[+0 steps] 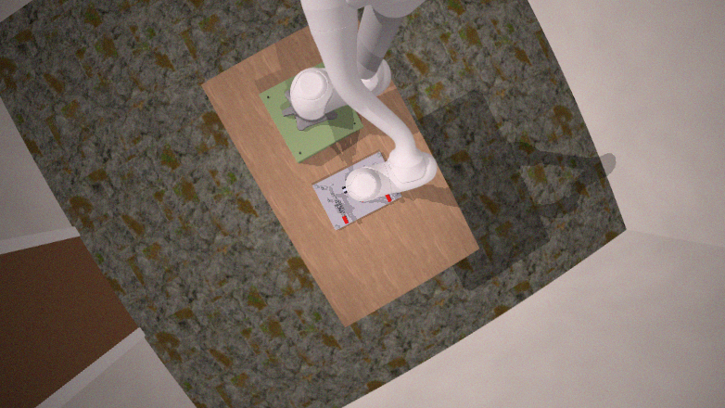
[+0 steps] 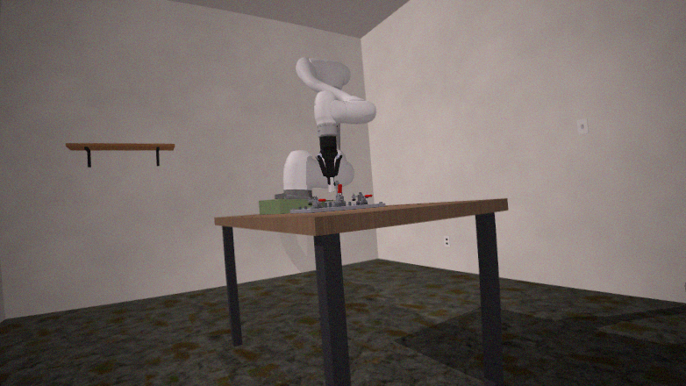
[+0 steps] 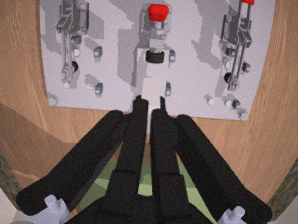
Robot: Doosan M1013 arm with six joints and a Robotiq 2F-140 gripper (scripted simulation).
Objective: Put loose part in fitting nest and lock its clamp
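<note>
Look at your claw (image 3: pixel 148 104) first. Its two black fingers are squeezed together, tips almost touching, and there is nothing between them. It points straight down and hangs above the near edge of the gray fixture plate (image 3: pixel 193 30), right in line with the middle clamp (image 3: pixel 154 36).

That middle clamp has a red handle (image 3: pixel 157 11) that looks short from here because it stands up toward the wrist camera. In the side view you can see the same handle (image 2: pixel 339 187) sticking up, just under and a little to the side of the claw (image 2: pixel 329 181).

On either side sit two more clamps. The clamp to the left (image 3: pixel 69 12) and the clamp to the right (image 3: pixel 240 19) in the wrist view each have a long red handle lying flat, pointing away from the claw.

You cannot pick out the loose part in any view. The nests are too small and crowded to tell if a part sits in one.

The plate lies on the wooden tabletop (image 1: pixel 385 253). Next to it is a green base block (image 1: pixel 284 108) where the white arm (image 1: pixel 349 76) stands. In the side view, a small wooden shelf (image 2: pixel 119 146) hangs on the wall.
</note>
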